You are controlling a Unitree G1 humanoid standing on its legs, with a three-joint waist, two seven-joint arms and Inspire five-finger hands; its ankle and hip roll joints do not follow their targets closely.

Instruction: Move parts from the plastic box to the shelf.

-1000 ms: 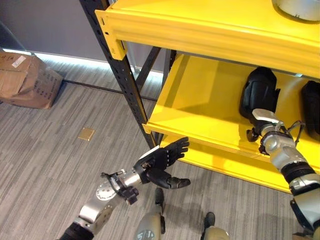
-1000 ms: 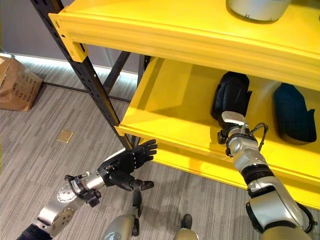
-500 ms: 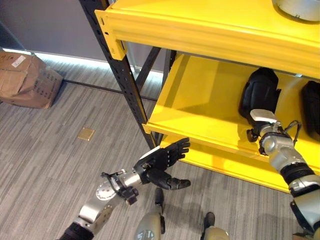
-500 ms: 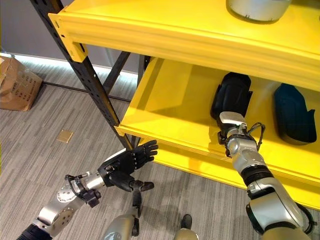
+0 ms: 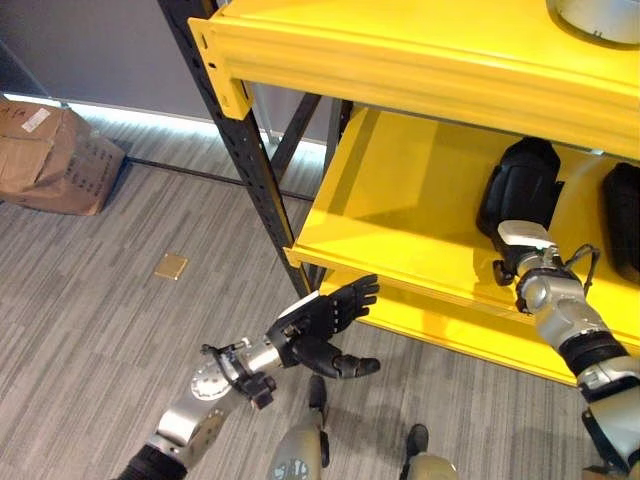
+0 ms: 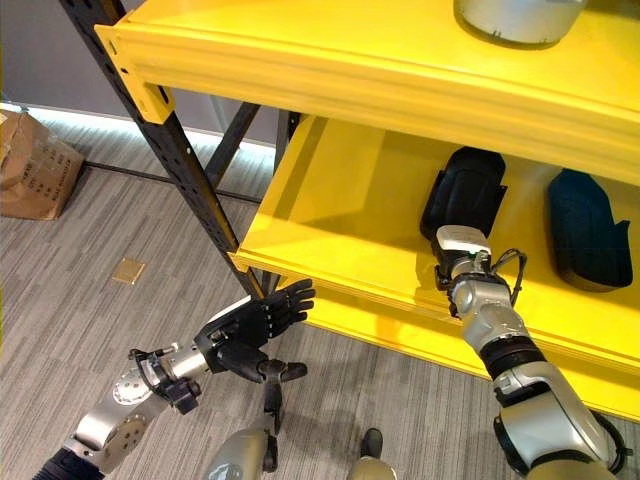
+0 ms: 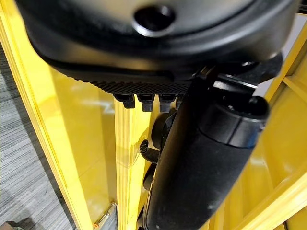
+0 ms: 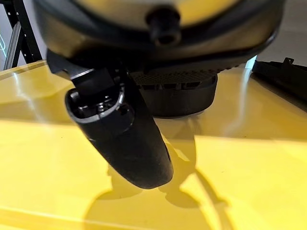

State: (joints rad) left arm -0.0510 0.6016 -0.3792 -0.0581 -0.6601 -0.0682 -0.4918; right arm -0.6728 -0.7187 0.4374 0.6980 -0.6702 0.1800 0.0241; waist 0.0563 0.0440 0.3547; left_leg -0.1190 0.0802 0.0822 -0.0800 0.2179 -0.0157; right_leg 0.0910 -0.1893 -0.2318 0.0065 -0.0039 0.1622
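Reaching into the yellow shelf (image 5: 400, 215) in the left eye view, right hand (image 5: 518, 190) beside a second black part (image 5: 622, 220); whether grasping anything, cannot tell. Left hand (image 6: 250, 325) in the right eye view, fingers straight, empty, below the shelf edge. Right wrist view: thumb above yellow board, black part (image 8: 180, 98) resting beyond.

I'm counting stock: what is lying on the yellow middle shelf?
Two dark parts lie on the middle shelf: one beyond the right hand, which covers its near end, another further right.
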